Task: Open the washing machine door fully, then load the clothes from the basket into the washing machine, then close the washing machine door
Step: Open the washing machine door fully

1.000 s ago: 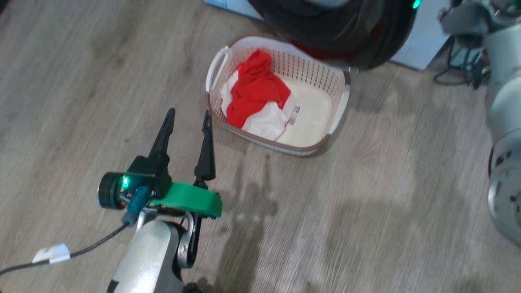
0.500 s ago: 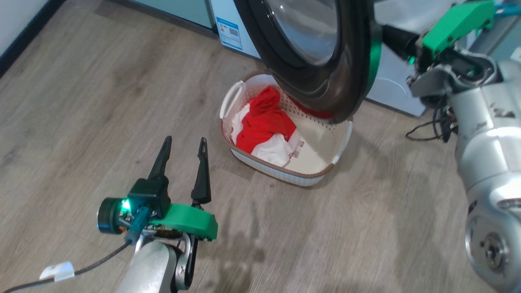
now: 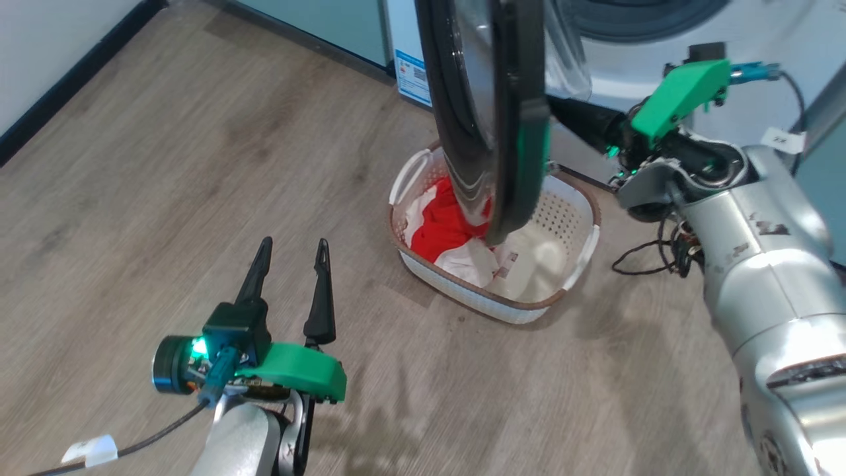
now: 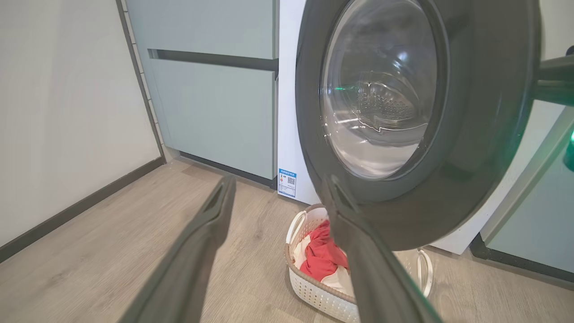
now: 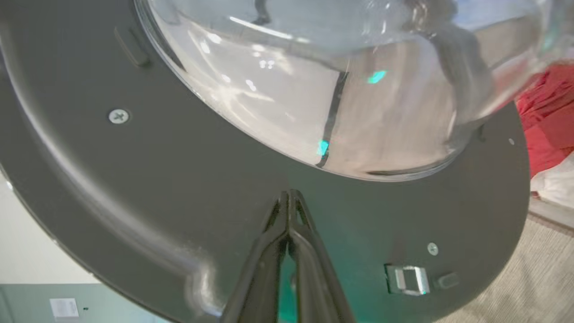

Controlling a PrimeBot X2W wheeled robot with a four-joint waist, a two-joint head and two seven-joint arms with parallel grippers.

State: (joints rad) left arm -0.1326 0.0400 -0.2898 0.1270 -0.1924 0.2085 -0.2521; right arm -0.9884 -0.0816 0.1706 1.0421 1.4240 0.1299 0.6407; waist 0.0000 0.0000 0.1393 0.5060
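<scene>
Washing machine door (image 3: 512,132) part open, pushed from its inner side by my right arm.
I keep my right fingers (image 5: 265,260) pressed together as one blade, tips against the black rim just under the glass bowl, to shove rather than grip. The door stands edge-on above the basket (image 3: 581,261) on the floor, hiding part of the clothes (image 3: 439,231) inside it. My left fingers (image 3: 321,297) wait spread wide, near left, for the fabric. Since half a second ago the door has swung further off the washing machine (image 3: 661,73), and my head camera has lifted.
</scene>
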